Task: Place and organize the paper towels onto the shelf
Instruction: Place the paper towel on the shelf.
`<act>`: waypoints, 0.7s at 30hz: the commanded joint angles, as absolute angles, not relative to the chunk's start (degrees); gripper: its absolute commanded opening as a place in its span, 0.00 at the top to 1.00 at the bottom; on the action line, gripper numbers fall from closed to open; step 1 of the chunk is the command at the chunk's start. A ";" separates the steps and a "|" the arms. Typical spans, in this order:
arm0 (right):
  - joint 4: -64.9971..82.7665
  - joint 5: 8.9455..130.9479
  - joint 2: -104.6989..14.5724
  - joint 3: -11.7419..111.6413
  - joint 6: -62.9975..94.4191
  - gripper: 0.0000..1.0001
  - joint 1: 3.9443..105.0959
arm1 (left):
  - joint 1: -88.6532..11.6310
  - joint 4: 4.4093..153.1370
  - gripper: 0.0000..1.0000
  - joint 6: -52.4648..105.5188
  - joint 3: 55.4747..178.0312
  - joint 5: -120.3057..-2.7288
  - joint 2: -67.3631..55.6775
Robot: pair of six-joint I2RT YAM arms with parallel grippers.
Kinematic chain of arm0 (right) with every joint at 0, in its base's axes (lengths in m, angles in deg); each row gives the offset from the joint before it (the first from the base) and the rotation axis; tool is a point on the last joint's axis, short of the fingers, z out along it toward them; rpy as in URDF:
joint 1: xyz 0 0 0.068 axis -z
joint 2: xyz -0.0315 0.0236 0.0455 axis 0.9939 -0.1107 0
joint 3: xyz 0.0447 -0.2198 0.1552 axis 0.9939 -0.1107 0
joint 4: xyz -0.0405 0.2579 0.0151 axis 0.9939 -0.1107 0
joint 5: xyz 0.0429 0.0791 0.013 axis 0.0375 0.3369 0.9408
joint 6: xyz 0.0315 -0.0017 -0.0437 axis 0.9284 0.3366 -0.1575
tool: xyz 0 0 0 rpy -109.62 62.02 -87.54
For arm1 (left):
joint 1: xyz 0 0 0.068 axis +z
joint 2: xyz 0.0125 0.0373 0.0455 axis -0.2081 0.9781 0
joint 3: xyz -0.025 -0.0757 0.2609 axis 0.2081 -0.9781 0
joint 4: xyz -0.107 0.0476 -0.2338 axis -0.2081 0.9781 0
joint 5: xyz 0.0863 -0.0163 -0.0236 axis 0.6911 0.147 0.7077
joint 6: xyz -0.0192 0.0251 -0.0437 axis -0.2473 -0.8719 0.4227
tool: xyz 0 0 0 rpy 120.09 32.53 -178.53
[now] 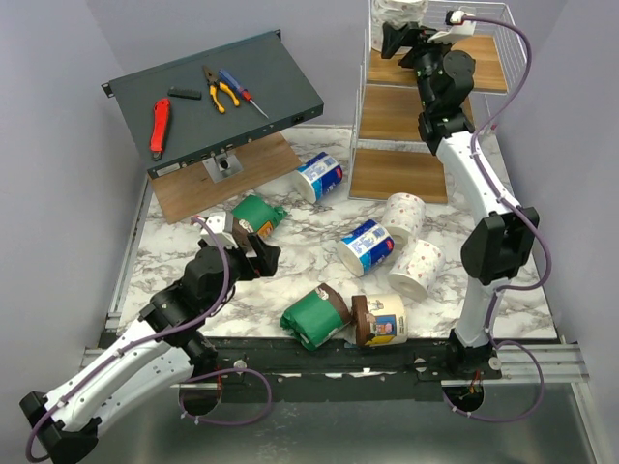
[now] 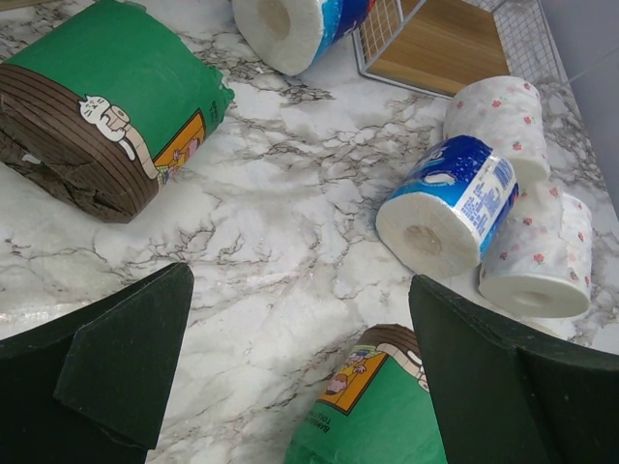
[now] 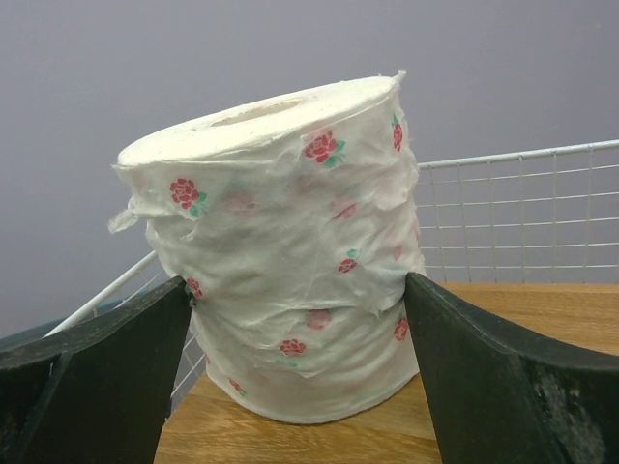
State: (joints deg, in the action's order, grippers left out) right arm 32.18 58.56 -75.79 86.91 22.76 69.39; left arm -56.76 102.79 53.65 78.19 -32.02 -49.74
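My right gripper (image 1: 397, 29) is up at the top tier of the white wire shelf (image 1: 488, 68). In the right wrist view it (image 3: 297, 282) is open around a white pink-speckled roll (image 3: 280, 261), which stands slightly tilted on the wooden board (image 3: 503, 387). My left gripper (image 1: 253, 242) is open and empty above the marble table. In the left wrist view it (image 2: 300, 367) hovers over a green roll (image 2: 372, 411). Loose on the table lie two blue-and-white rolls (image 1: 319, 176) (image 1: 368, 246), two white speckled rolls (image 1: 404, 215) (image 1: 418, 268), two green rolls (image 1: 259, 213) (image 1: 314, 317) and a cream-and-brown roll (image 1: 379, 321).
A dark grey slanted panel (image 1: 218, 97) at the back left carries pliers, a screwdriver and a red tool. The shelf's two lower boards (image 1: 397, 174) are bare. The table's front rail (image 1: 338, 353) runs just in front of the near rolls.
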 commanded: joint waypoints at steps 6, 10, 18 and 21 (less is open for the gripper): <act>26.71 58.29 -81.84 88.16 24.74 0.08 69.39 | -56.83 101.56 0.01 54.59 79.29 -30.71 -48.12; 26.89 57.84 -82.05 87.89 24.54 0.07 69.35 | -56.84 101.58 0.01 55.06 79.53 -30.92 -47.62; 29.01 56.99 -76.87 82.83 24.88 0.02 69.33 | -56.84 102.05 0.01 55.72 80.01 -31.52 -47.57; 30.22 56.75 -72.50 78.94 25.26 0.01 69.37 | -56.84 101.97 0.02 56.15 79.93 -32.27 -48.05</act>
State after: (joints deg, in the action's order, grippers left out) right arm 35.35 58.60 -75.27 84.88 22.79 69.39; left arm -56.76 102.81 55.28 78.34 -32.02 -47.23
